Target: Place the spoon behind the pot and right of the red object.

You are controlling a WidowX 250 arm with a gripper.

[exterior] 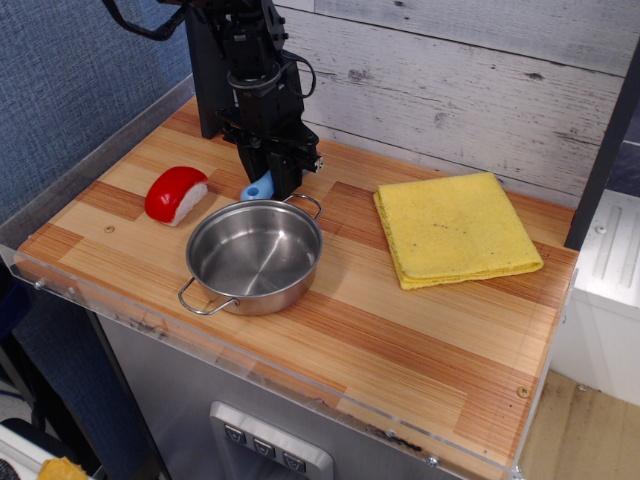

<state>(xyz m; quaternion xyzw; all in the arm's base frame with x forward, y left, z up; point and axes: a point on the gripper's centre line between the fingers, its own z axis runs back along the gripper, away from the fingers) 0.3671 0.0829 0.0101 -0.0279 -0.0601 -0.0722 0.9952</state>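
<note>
The shiny steel pot (254,256) with two wire loop handles sits on the wooden table, front left of centre. The red object (176,194), glossy red with a white underside, lies to its left. My black gripper (272,180) is low over the table just behind the pot's far rim and right of the red object. It is shut on the spoon (258,187); only the light-blue handle end shows below the fingers, close to or touching the table. The spoon's grey bowl is hidden by the gripper.
A folded yellow cloth (455,228) lies at the right back of the table. A plank wall stands behind. A clear raised lip (90,140) runs along the left edge and a clear strip along the front edge.
</note>
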